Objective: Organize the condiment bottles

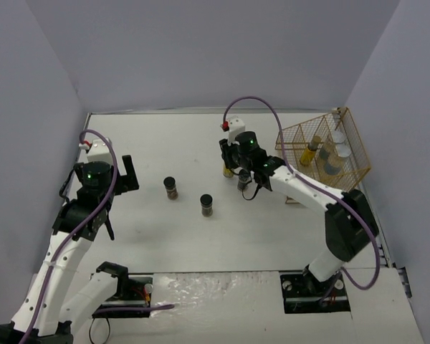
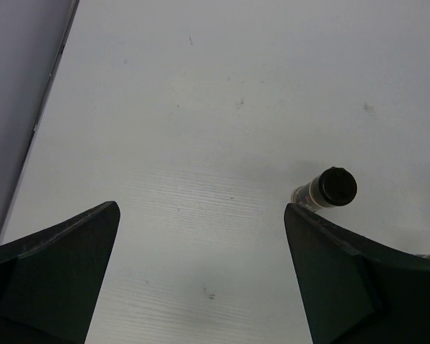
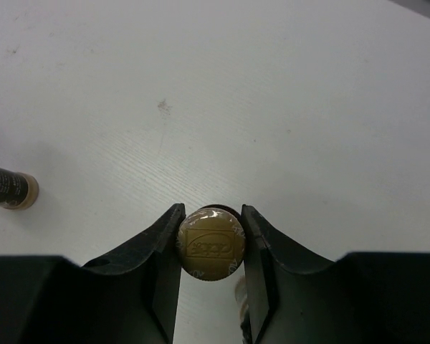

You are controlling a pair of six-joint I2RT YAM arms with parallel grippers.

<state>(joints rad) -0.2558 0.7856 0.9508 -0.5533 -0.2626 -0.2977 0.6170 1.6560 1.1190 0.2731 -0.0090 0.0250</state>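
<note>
My right gripper is shut on the yellow cap of a slim yellow-filled bottle, which stands on the table; in the top view that gripper is at the table's middle back. Two short dark black-capped bottles stand apart in the middle. A third dark bottle stands close beside the right gripper. My left gripper hovers open and empty to the left of them. In its wrist view the left gripper has one black-capped bottle just beyond its right finger.
A wire basket at the back right holds a yellow-filled bottle and two clear silver-lidded ones. Walls close in the table on the left, back and right. A dark bottle shows at the right wrist view's left edge.
</note>
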